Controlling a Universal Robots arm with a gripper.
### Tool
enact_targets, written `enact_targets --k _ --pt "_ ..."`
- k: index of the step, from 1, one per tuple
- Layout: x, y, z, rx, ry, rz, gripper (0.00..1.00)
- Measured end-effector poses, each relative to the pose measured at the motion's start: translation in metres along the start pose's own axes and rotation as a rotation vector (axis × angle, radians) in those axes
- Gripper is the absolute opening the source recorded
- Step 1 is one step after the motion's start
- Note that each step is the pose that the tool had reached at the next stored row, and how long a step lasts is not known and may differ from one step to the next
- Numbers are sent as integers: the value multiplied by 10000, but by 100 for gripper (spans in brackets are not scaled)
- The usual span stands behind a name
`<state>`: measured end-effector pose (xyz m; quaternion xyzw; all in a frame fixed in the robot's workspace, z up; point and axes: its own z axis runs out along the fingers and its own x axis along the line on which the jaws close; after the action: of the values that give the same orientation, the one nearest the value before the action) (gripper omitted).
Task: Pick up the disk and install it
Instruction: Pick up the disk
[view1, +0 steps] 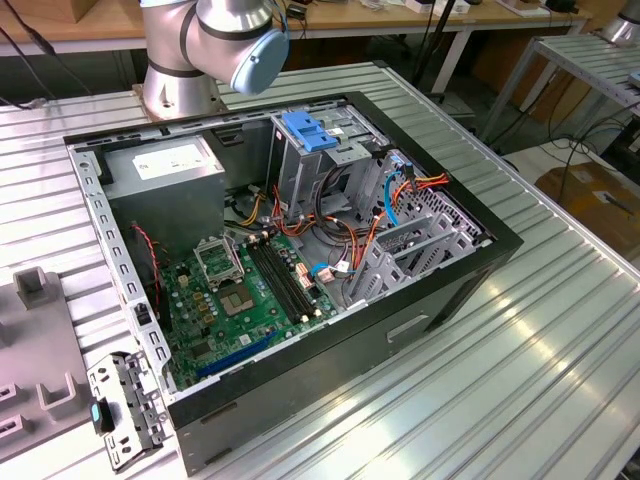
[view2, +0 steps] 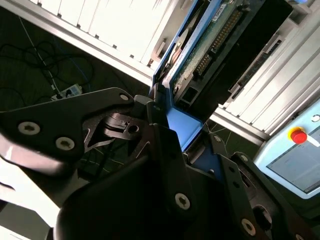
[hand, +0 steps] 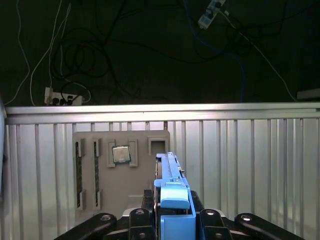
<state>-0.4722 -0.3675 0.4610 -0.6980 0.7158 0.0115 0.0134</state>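
In both wrist views my gripper (hand: 172, 212) (view2: 167, 132) is shut on the disk, which stands on edge between the black fingers (view2: 170, 165). The disk (hand: 172, 187) shows its blue plastic carrier rail in the first wrist view. In the second wrist view the disk (view2: 205, 47) shows its green circuit-board underside and a blue rail. It is held in the air above the ribbed metal table (hand: 240, 160), apart from the surface. The exterior view shows the arm's base (view1: 180, 60) behind the open computer case (view1: 300, 250).
Inside the case are a motherboard (view1: 240, 290), a grey box with a white sticker (view1: 165, 165) and a tall drive cage with a blue handle (view1: 305, 130). A grey parts tray (hand: 120, 170) holding a chip (hand: 120, 154) lies below the gripper. A metal bracket (view1: 125, 410) lies beside the case.
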Motion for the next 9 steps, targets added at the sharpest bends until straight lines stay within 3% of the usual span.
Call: enact_targets --k 5,9 --pt "-1 -2 -47 0 32 -1 37" --pt "-5 -3 -147 -2 33 -1 37"
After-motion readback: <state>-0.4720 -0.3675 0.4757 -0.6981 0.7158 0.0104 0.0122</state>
